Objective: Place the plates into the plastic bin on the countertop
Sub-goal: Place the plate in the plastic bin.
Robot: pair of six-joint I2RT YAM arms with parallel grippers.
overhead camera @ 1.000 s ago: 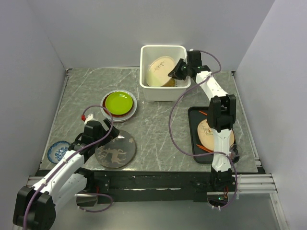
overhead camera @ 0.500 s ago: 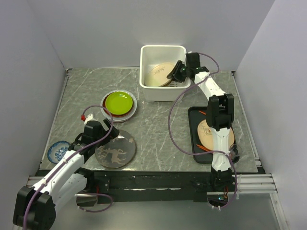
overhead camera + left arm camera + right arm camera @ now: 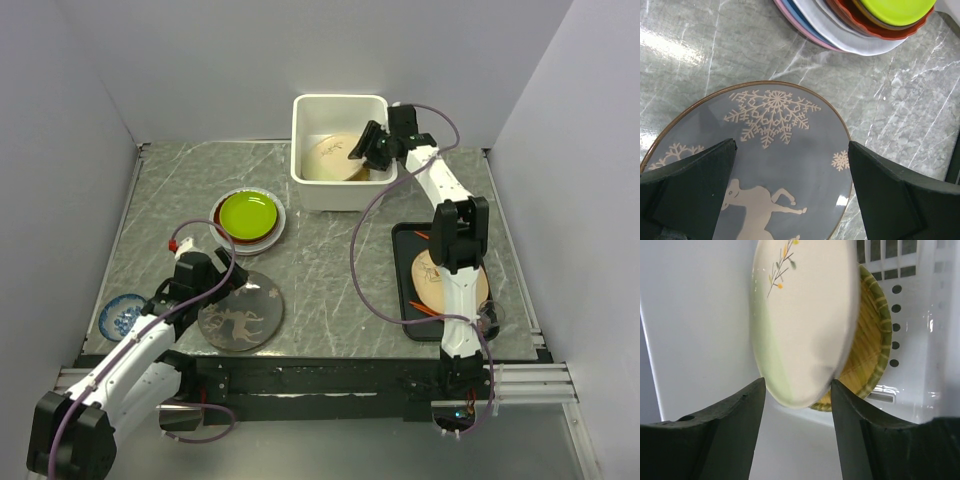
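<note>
The white plastic bin (image 3: pixel 340 185) stands at the back of the countertop (image 3: pixel 330 260). A cream plate (image 3: pixel 328 158) lies in it, leaning on a woven tan plate (image 3: pixel 872 347); the cream plate also shows in the right wrist view (image 3: pixel 800 315). My right gripper (image 3: pixel 358 148) is open inside the bin, its tips (image 3: pixel 797 385) at the cream plate's near edge, not clamping it. My left gripper (image 3: pixel 232 283) is open just above a grey plate with snowflakes (image 3: pixel 775 150), which also shows in the top view (image 3: pixel 243 318). A stack of plates topped by a lime green one (image 3: pixel 248 214) sits behind it.
A black tray (image 3: pixel 405 290) at the right holds another cream plate (image 3: pixel 450 280) and orange sticks. A small blue-and-white plate (image 3: pixel 122 316) lies at the left front. Grey walls close in the sides and back.
The cream plate, held tilted up over the bin a second ago, has dropped to lie lower in the bin. My right gripper has let it go. The left arm has not moved.
</note>
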